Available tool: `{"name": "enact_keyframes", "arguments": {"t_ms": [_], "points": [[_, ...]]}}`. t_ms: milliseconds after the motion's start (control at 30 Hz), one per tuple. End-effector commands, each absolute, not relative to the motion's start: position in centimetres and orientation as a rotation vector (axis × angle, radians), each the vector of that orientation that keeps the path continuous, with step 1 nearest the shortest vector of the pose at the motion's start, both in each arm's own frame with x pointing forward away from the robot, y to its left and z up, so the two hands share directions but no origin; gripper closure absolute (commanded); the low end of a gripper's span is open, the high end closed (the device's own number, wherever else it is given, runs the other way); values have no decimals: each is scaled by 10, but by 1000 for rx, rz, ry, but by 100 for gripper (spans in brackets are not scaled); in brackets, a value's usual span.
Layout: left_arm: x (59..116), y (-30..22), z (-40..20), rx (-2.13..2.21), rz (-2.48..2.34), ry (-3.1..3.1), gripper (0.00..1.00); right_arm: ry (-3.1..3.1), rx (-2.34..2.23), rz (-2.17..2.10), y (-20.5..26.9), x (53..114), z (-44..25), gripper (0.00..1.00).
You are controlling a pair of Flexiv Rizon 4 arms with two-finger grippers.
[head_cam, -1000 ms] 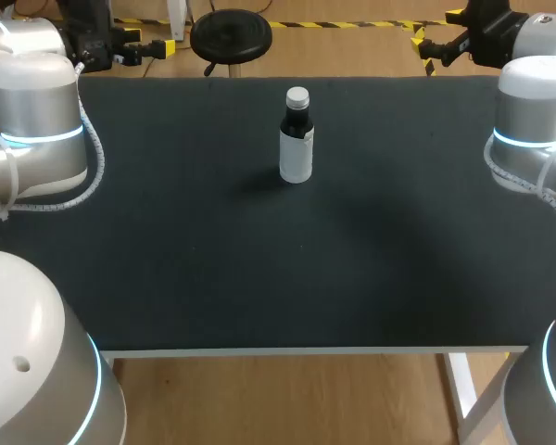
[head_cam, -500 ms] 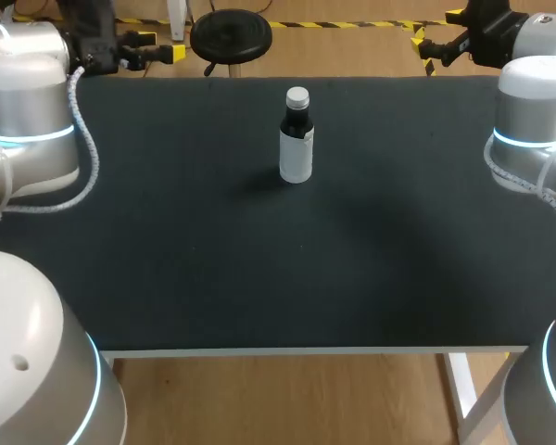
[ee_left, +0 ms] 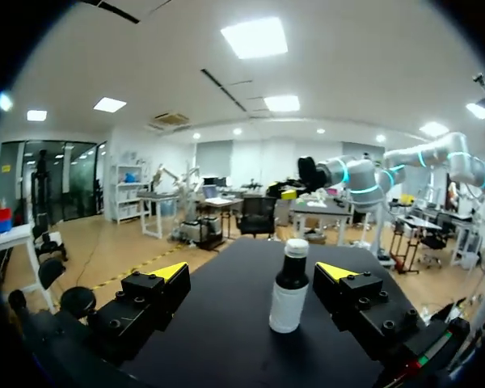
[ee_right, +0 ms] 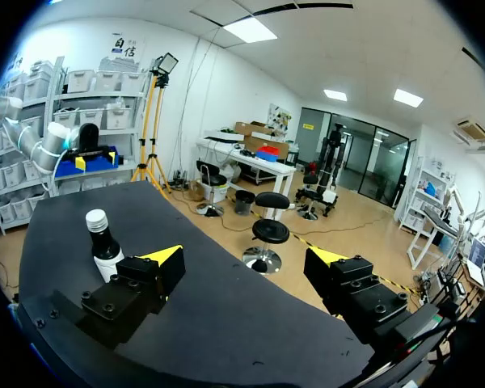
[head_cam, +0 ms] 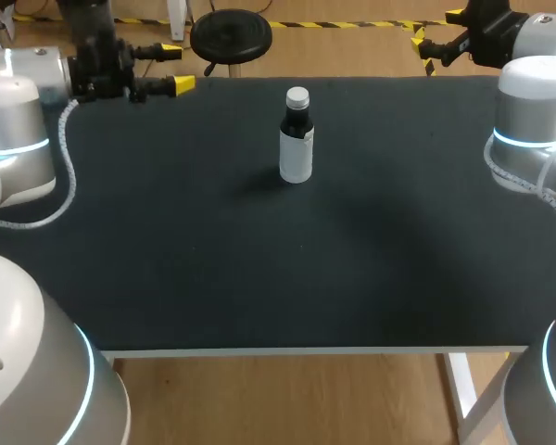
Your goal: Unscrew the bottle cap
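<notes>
A small dark bottle (head_cam: 296, 148) with a white label and a white cap (head_cam: 297, 95) stands upright at the far middle of the black table. My left gripper (head_cam: 176, 68) hovers open over the far left corner, pointing at the bottle from well to its left. Seen from the left wrist, the bottle (ee_left: 289, 284) stands ahead, closer to one finger of the open gripper (ee_left: 254, 272). My right gripper (head_cam: 438, 30) is open beyond the far right edge. From the right wrist, the bottle (ee_right: 105, 246) shows off to the left, partly behind one finger of that gripper (ee_right: 244, 257).
The black tabletop (head_cam: 259, 260) carries nothing but the bottle. Its front edge (head_cam: 296, 350) runs across near me. My arms' grey links stand over the left side (head_cam: 18, 120) and the right side (head_cam: 533, 120) of the table.
My left arm has swung its gripper rightward over the far left corner, closer to the bottle. The right arm and the bottle have not moved.
</notes>
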State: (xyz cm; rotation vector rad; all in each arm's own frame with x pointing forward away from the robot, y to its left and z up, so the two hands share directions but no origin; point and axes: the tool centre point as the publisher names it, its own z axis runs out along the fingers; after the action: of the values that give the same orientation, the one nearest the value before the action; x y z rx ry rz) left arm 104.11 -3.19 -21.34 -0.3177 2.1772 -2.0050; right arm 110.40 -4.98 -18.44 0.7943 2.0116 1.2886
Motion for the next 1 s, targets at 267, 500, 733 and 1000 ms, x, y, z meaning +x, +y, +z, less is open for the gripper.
{"name": "enact_keyframes", "arguments": {"t_ms": [267,500,733,1000], "points": [[1045,-74,-244,-52,-2273,2157,0,2011,793,1291,-50,1104,-185,0],[1039,-108,-253,77,-2326,2215,0,2011,793,1291,-50,1104,-185,0],[1034,-130,-264,147,-2361,2266,0,2011,793,1291,-50,1104,-185,0],[1031,-147,-272,193,-2407,2274,0,2011,793,1291,-50,1104,-185,0]]}}
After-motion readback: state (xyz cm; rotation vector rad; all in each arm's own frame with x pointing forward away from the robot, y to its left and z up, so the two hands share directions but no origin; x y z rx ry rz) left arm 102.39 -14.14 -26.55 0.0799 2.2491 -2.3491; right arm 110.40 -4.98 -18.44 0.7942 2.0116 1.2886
